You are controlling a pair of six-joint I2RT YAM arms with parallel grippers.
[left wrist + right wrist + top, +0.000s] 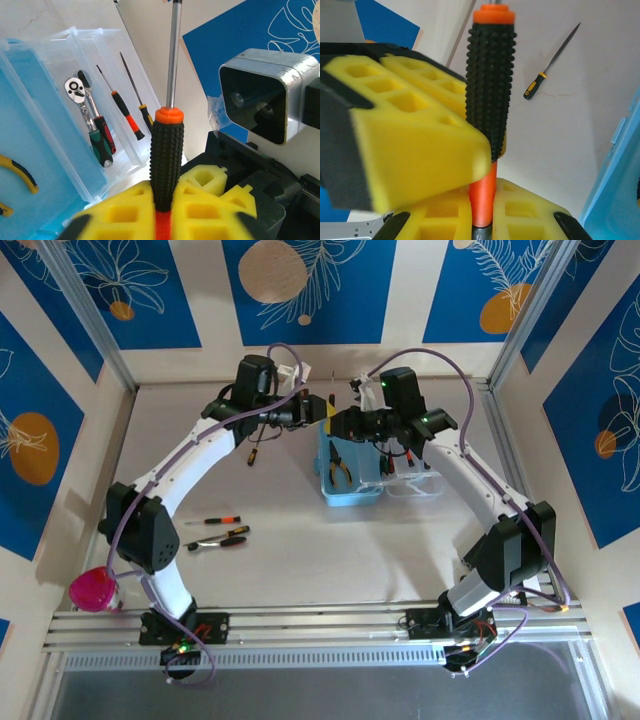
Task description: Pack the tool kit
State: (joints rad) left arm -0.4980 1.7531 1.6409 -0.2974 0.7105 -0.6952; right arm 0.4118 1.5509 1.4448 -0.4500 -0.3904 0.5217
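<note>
**A:** Who has the big screwdriver right now?

**B:** Both of your arms do. Over the far middle of the desk, the left claw [316, 410] and the right claw [347, 423] meet tip to tip. From the left wrist, you see its yellow pads [120, 215] pressed on either side of the big screwdriver [167, 150], on the studded black handle. From the right wrist, the right claw is clamped lower down, on the orange butt.

**A:** Which way does it lie?

**B:** The shaft points away from both wrist cameras. The blue case [350, 498] sits open just on the near side of where the claws meet. My guess is you must tip the shaft level to lay it in. Your right arm stands on the lid side.

**A:** What does each view add?

**B:** The top view gives you three more tools [222, 532] lying loose toward the near left. The left wrist shows the clear lid [60, 55] holding a ratchet [92, 127] and two slim screwdrivers [131, 111], with pliers [22, 175] in the blue half. The right wrist catches a yellow-handled tool [536, 86] lying on the bare desk beside the case.
</note>
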